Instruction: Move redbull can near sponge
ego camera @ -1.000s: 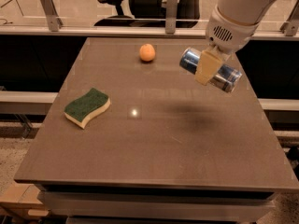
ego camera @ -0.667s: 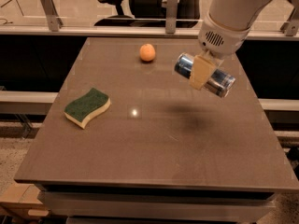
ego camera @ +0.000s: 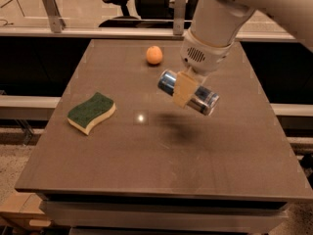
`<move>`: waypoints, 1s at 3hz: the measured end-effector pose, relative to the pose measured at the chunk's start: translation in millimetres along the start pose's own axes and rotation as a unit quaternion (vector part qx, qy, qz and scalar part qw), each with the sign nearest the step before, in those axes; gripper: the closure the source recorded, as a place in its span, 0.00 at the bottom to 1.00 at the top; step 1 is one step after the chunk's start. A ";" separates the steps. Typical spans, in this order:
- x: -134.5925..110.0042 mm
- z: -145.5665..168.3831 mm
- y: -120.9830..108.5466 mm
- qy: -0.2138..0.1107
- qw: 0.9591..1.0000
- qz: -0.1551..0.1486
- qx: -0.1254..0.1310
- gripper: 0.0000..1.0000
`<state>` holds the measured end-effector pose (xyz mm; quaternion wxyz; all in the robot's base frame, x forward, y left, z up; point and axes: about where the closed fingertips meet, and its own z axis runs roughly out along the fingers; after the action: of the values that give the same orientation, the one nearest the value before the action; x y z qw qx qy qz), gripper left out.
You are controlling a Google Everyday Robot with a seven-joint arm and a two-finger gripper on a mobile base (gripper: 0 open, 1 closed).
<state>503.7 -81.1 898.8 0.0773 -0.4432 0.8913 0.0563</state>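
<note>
The redbull can [ego camera: 203, 99], slim, blue and silver, lies on its side in the air above the middle of the brown table [ego camera: 161, 151]. My gripper [ego camera: 185, 89] is shut on the redbull can across its middle; one pale finger [ego camera: 183, 90] covers the can's front. The can's shadow falls on the table below it. The sponge [ego camera: 91, 112], dark green on top with a pale yellow body, lies flat at the table's left side, well to the left of the can.
A round orange fruit [ego camera: 154, 55] sits at the back of the table, just left of my arm. A rail with posts [ego camera: 51, 4] and an office chair [ego camera: 120, 1] stand behind the table.
My gripper has carried the redbull can to the left and toward the table's middle, closer to the sponge. The sponge and the orange have not moved.
</note>
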 end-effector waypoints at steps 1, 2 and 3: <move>-19.4 8.7 32.2 -0.008 0.999 -0.029 -0.026 1.00; -35.8 21.0 53.9 -0.012 0.998 -0.045 -0.049 1.00; -51.7 38.6 60.5 -0.004 0.997 -0.051 -0.054 1.00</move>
<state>489.5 2.1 872.5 0.0594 -0.4913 0.8629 0.1024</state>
